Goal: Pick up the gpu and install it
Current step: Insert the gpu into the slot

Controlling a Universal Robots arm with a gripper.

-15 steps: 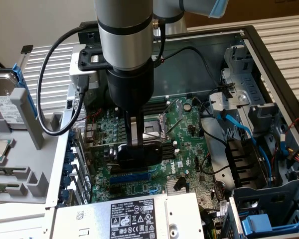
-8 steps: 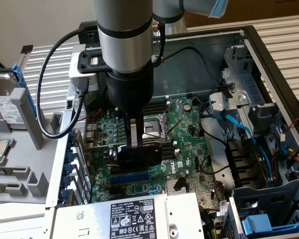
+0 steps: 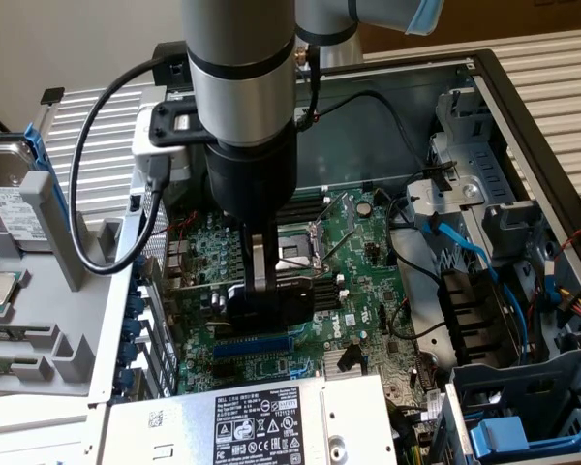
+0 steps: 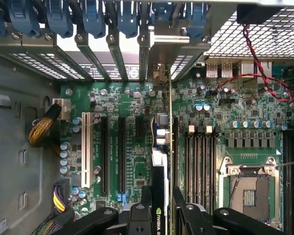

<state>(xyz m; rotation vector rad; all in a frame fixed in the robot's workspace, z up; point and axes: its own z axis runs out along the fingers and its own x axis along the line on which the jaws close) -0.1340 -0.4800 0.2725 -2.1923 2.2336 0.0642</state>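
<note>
Gripping gpu [image 4: 159, 171] edge-on: gripper [image 3: 266, 291] fingers [image 4: 146, 196] clamped on both card faces. Card upright, low over motherboard [image 3: 368, 281], among its expansion slots, just beside CPU socket [image 4: 248, 191]; seated or not, cannot tell. Open computer case [image 3: 523, 107] holds motherboard and one power supply [image 3: 261, 421] at board's edge. One white slot [image 4: 85, 149], two long black slots [image 4: 121, 154] beside card. Outside case: grey rack [image 3: 68, 339] with one hard drive [image 3: 10, 199].
</note>
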